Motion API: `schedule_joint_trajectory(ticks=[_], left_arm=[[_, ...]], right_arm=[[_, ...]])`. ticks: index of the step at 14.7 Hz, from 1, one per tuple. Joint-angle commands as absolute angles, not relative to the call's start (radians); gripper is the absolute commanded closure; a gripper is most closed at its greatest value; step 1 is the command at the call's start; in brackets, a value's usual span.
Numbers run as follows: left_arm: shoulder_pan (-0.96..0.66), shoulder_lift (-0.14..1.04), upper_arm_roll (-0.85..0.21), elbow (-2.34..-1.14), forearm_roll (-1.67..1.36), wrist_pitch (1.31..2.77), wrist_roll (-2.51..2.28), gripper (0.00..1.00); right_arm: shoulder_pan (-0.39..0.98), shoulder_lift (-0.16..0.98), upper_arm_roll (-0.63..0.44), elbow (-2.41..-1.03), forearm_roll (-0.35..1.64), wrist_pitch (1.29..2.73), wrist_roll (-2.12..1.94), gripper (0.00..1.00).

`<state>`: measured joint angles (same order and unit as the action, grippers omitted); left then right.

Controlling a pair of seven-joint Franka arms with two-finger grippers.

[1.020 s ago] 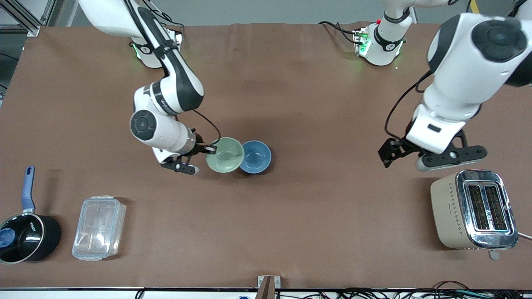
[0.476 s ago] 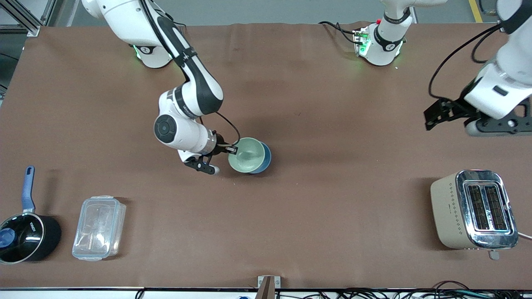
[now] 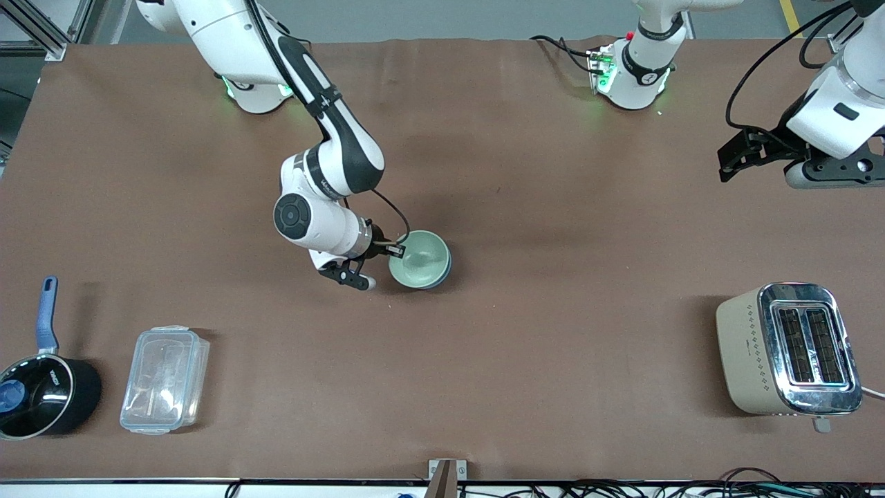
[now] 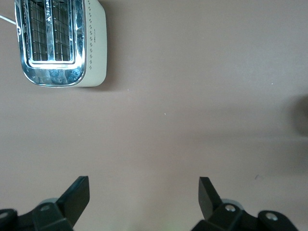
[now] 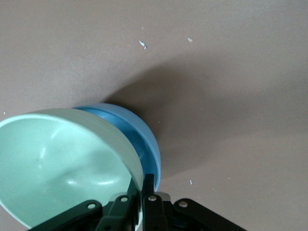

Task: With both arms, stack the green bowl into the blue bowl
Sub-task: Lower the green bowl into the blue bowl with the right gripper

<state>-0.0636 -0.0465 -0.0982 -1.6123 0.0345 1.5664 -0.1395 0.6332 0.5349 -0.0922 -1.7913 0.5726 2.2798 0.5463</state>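
Observation:
The pale mint-green bowl (image 3: 420, 259) sits inside the blue bowl (image 3: 446, 265) near the middle of the table; only a blue sliver shows round its rim. My right gripper (image 3: 395, 249) is shut on the green bowl's rim. In the right wrist view the green bowl (image 5: 62, 163) tilts into the blue bowl (image 5: 144, 139), and my right gripper (image 5: 142, 190) pinches the green rim. My left gripper (image 3: 734, 153) is open and empty, up over the table's left arm's end. It shows in the left wrist view (image 4: 143, 190) over bare table.
A cream and chrome toaster (image 3: 788, 349) stands near the front camera at the left arm's end; it shows in the left wrist view (image 4: 60, 43). A clear lidded container (image 3: 164, 379) and a black saucepan with a blue handle (image 3: 41, 387) lie at the right arm's end.
My right gripper carried the green bowl sideways over the blue bowl and lowered it into it. My left arm rose and drew back toward its base end.

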Motion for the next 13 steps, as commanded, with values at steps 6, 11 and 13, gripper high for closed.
schedule_joint_trajectory(ticks=[6,11,13], left_arm=[[-0.060,-0.072,-0.097,-1.628,-0.014,1.585,-0.126,0.00],[-0.060,-0.072,-0.097,-1.628,-0.014,1.578,-0.118,0.00],[-0.058,-0.074,-0.097,-1.626,-0.014,1.578,-0.118,0.00]], right_arm=[[0.644,0.557,-0.092,-1.792,0.598,2.286,0.552,0.96],[0.660,0.571,-0.091,-1.793,0.606,2.295,0.554,0.95],[0.661,0.572,-0.091,-1.792,0.633,2.298,0.554,0.95]])
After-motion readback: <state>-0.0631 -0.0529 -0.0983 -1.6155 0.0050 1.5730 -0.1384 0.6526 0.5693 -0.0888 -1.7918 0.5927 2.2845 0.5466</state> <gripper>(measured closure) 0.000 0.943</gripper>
